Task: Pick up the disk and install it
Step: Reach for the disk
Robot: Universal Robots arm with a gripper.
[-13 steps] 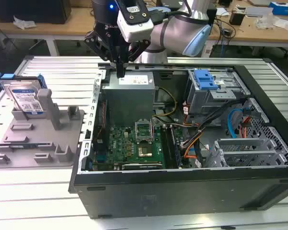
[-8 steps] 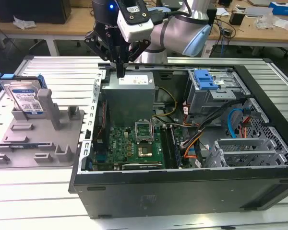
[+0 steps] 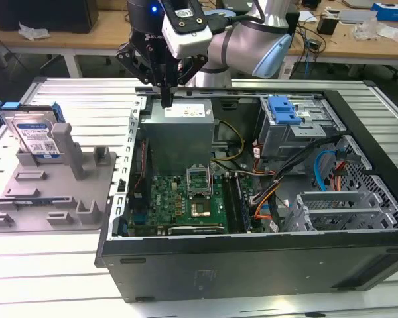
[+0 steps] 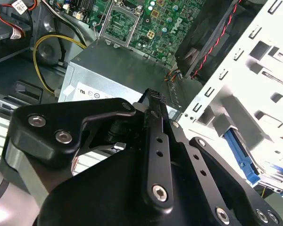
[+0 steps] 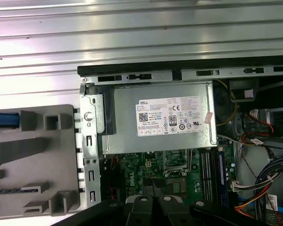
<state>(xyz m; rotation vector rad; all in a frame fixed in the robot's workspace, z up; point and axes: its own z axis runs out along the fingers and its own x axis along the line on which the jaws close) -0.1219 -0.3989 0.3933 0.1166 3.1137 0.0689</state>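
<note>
Disk (image 3: 33, 130) stands upright: silver body, blue frame, white-blue label.

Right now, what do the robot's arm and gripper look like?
The arm has rounded silver-grey tube segments with a light blue joint cap. A pale grey camera box with a black cable sits at the wrist, beside a small blue light. The gripper is matte black, built of linked bars fastened with silver screws.

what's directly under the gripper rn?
The grey power supply, inside the open case. The gripper hangs over it, holding nothing. Whatever lies beneath the power supply is covered. The disk stands on the grey fixture outside the case.
</note>
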